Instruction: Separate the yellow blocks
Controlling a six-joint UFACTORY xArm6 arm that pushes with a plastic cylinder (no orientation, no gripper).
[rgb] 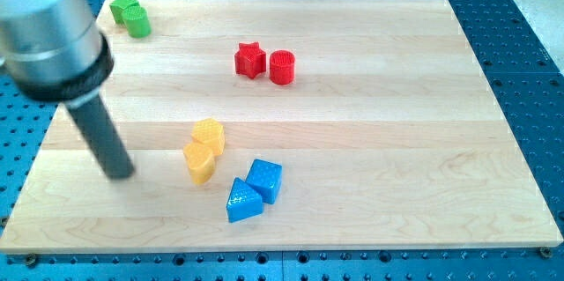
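A: The worktop (370, 140) has room. My tip (119, 175), a bare rod and no end effector to open or clench, sits well left of the touching yellow blocks (204, 149).

B: Risk?

A: Pushing both together into the blue blocks (254, 191).

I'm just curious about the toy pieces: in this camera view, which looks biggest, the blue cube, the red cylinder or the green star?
1. Blue cube, largest, though it lies nearest the view's bottom, so nearness may flatter it.
2. Red cylinder.
3. Green star, partly hidden by the green cylinder, so its rank is unsure.
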